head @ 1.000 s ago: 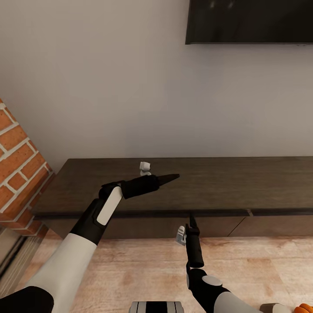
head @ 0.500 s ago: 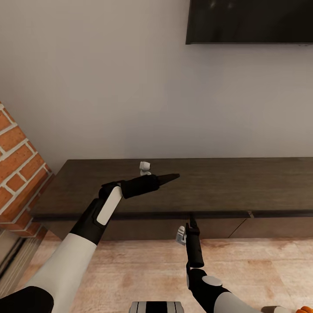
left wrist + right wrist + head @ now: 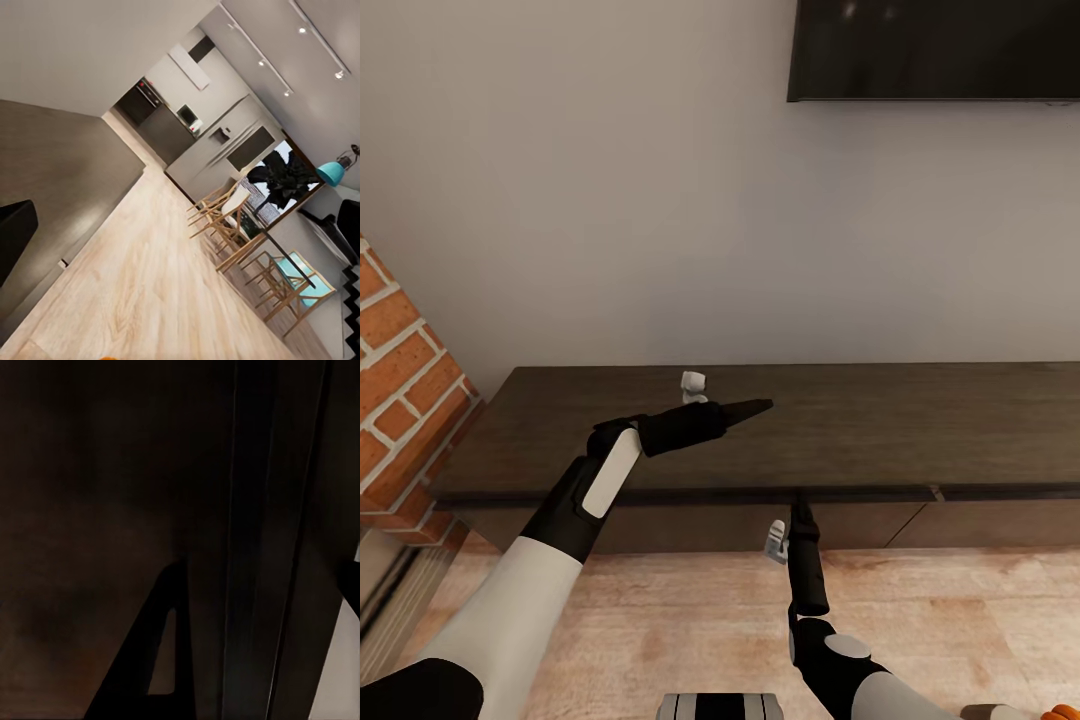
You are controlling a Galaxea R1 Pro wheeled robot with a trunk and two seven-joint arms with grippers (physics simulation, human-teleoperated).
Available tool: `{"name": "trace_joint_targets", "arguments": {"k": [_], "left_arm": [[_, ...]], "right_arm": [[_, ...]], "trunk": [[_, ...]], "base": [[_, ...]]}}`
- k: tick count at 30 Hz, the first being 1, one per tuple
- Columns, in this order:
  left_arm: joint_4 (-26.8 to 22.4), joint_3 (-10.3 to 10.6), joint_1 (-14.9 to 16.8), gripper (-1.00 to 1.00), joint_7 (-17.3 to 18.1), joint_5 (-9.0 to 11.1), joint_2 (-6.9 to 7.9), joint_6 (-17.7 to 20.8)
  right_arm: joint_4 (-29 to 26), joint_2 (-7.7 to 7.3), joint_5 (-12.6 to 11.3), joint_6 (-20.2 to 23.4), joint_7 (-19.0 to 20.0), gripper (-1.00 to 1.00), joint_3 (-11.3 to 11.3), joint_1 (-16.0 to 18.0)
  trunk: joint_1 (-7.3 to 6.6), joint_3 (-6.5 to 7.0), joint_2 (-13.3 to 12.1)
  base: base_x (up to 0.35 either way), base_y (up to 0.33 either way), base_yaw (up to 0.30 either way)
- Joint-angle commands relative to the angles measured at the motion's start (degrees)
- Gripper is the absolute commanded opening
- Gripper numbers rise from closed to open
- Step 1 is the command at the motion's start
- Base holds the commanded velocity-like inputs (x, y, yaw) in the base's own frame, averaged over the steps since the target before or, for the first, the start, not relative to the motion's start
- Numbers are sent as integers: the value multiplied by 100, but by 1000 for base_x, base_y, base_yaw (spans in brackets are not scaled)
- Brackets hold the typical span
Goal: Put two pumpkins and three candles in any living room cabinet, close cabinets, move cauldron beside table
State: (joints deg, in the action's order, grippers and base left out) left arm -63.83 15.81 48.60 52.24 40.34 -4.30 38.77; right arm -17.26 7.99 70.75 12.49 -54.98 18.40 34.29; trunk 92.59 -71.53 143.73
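step: open drawer | my right tool (image 3: pixel 797 503) touches the cabinet (image 3: pixel 880 430) front by its top lip, fingers spread | left tool (image 3: pixel 755 406) wide open over the top | I should hook the lip, pull straight

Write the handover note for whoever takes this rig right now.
Left gripper: fingers wide apart, empty, hovering over the cabinet top.
Right gripper: tip at the upper edge of the cabinet's drawer fronts; open or shut cannot be told.
Cabinet fronts look closed.
A pumpkin and a grey candle peek in on the floor at the robot's right.
Nothing seen stowed yet. Left: stow pumpkins and candles, close up, place the cauldron.
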Motion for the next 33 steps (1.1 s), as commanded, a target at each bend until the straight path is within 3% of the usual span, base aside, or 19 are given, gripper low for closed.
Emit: {"name": "trace_joint_targets", "arguments": {"k": [1,14,33], "left_arm": [[2,1,0,100,-1,0,-1,-1],[-7,1,0,100,5,0,0,-1],[-7,1,0,100,5,0,0,-1]], "right_arm": [[13,4,-22,-27,49,-100,16,51],[39,84,-17,-27,-244,-100,23,-1],[48,80,-17,-27,-269,-100,23,-2]], "trunk": [[1,1,-1],[1,1,-1],[1,1,-1]], "base": [[0,0,0],[0,0,0],[0,0,0]]}}
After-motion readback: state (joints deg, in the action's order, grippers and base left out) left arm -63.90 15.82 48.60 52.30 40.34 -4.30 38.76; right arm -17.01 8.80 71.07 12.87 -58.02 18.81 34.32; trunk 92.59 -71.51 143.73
